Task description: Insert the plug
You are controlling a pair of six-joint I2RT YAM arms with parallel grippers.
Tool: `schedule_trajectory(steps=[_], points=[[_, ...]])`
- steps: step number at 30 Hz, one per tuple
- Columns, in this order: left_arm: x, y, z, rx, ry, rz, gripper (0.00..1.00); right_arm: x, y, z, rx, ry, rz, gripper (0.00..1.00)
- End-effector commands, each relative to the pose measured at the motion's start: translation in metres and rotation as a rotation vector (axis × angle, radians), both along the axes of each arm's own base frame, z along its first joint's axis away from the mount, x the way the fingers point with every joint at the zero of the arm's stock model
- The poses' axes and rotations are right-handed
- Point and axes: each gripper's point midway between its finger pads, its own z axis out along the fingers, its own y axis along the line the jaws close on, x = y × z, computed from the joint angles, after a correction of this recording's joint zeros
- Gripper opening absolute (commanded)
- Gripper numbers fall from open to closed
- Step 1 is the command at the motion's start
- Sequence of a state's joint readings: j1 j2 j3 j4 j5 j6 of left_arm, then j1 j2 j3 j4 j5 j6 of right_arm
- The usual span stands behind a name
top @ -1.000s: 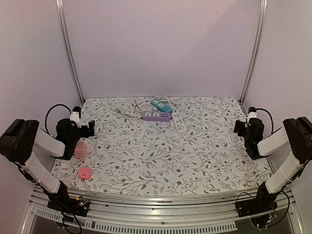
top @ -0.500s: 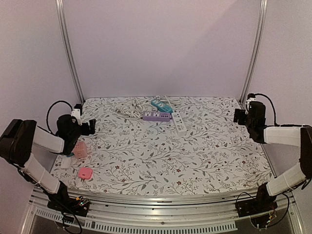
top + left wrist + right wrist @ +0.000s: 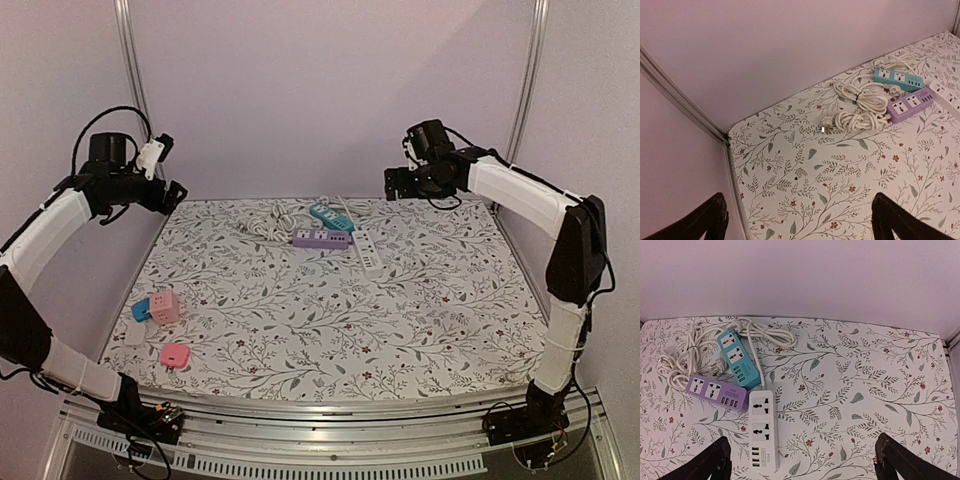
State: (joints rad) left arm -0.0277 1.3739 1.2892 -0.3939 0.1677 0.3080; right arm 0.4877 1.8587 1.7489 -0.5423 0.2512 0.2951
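Three power strips lie at the back middle of the table: teal (image 3: 330,215), purple (image 3: 322,238) and white (image 3: 368,250). The right wrist view shows all three, teal (image 3: 737,360), purple (image 3: 717,392) and white (image 3: 762,427), with empty sockets. Coiled white cords (image 3: 857,95) lie left of them, and a white plug (image 3: 826,122) ends one coil. My left gripper (image 3: 168,192) hangs high over the back left corner, open and empty (image 3: 805,225). My right gripper (image 3: 396,182) hangs high over the back right, open and empty (image 3: 805,465).
A pink cube (image 3: 165,307), a small blue block (image 3: 140,310), a white piece (image 3: 133,335) and a flat pink piece (image 3: 175,354) lie near the table's front left. Metal posts (image 3: 140,100) stand at the back corners. Walls close three sides.
Both arms have risen from low beside the table's edges to high over the back corners. The right gripper swung left toward the power strips. The pink cube and blue block now show uncovered.
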Motion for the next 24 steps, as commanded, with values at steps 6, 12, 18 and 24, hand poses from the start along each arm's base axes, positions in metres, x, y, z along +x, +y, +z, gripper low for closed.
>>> schedule_trajectory(steps=[6,12,18,24], points=[[-0.105,0.015,-0.099,0.194,0.435,-0.078,1.00,-0.010,0.069,-0.141,-0.239,0.432,0.096,0.99],[-0.114,0.010,-0.108,0.162,0.464,-0.094,1.00,-0.011,0.071,-0.210,-0.293,0.546,0.081,0.99],[-0.110,0.007,-0.112,0.137,0.481,-0.095,0.99,-0.030,0.089,-0.245,-0.279,0.638,0.163,0.96],[-0.112,0.006,-0.112,0.133,0.489,-0.096,0.99,-0.048,0.094,-0.254,-0.309,0.678,0.239,0.65]])
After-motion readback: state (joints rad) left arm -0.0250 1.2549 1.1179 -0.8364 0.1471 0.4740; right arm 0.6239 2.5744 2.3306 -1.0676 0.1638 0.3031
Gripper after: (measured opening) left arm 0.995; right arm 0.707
